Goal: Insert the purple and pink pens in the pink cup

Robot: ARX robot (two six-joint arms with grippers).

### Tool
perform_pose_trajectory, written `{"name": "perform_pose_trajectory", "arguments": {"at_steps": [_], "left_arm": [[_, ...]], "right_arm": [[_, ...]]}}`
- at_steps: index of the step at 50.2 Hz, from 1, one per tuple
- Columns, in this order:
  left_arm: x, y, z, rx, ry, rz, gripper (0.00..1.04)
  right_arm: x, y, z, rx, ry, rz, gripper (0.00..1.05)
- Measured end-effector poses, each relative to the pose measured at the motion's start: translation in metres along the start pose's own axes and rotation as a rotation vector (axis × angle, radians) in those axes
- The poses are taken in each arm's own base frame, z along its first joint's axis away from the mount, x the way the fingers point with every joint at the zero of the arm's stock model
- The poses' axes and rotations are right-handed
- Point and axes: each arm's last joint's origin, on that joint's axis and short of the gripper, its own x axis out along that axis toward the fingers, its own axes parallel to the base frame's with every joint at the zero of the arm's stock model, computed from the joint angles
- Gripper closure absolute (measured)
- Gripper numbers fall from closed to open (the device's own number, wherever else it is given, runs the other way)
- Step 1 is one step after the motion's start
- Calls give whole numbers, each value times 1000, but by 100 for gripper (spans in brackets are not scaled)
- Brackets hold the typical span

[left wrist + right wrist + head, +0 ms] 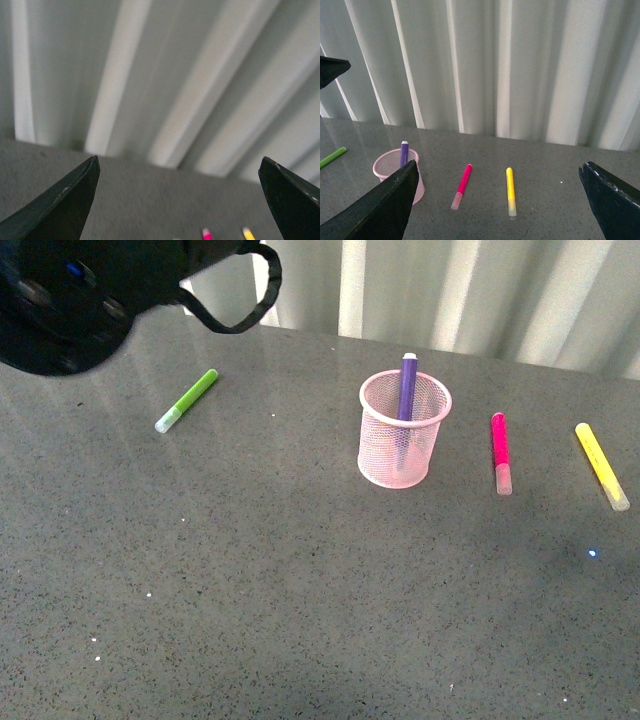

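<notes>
Half the job looks done. The purple pen stands inside the pink cup, just right of centre in the front view. It leans against the far rim with its top poking well above it. The pink pen lies flat on the grey bench, just to the right of the cup and not touching it. Its translucent cap points toward the lower edge of the frame. Further right lies the yellow marker, and the lime-green marker lies far off at the upper left. Neither has any part in this.

Both claws are empty. The left claw is spread wide and raised, facing the pale curtain, and the left arm shows as a dark bulk in the upper left corner of the front view. The right claw is spread just as wide, with the cup and the pink pen in its sights.

I'd expect the pink pen to be light and stiff, with a smooth round barrel that will roll if nudged from one side. A pinch squarely across the magenta barrel near its middle seems safest, since the cap might slip or pull off. The mesh cup looks light too, so a clumsy entry could tip it or push it along.
</notes>
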Motion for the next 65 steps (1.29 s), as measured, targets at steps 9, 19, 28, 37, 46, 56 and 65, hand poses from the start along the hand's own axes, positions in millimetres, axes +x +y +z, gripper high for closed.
{"name": "perform_pose_trajectory", "arguments": {"at_steps": [9, 19, 28, 37, 46, 56, 65], "left_arm": [[-36, 8, 13, 59, 213, -56, 7], [-79, 44, 37, 65, 271, -11, 7], [-121, 73, 52, 63, 265, 41, 7], [-165, 110, 65, 21, 219, 133, 7], [-207, 115, 56, 289, -24, 410, 42], [-236, 90, 39, 327, -28, 410, 87], [-258, 81, 29, 334, -14, 406, 101]], "right_arm": [[0, 0, 0, 0, 0, 0, 7], [0, 0, 0, 0, 0, 0, 7], [0, 0, 0, 0, 0, 0, 7], [0, 0, 0, 0, 0, 0, 7], [0, 0, 0, 0, 0, 0, 7], [0, 0, 0, 0, 0, -1, 7], [0, 0, 0, 0, 0, 0, 7]]}}
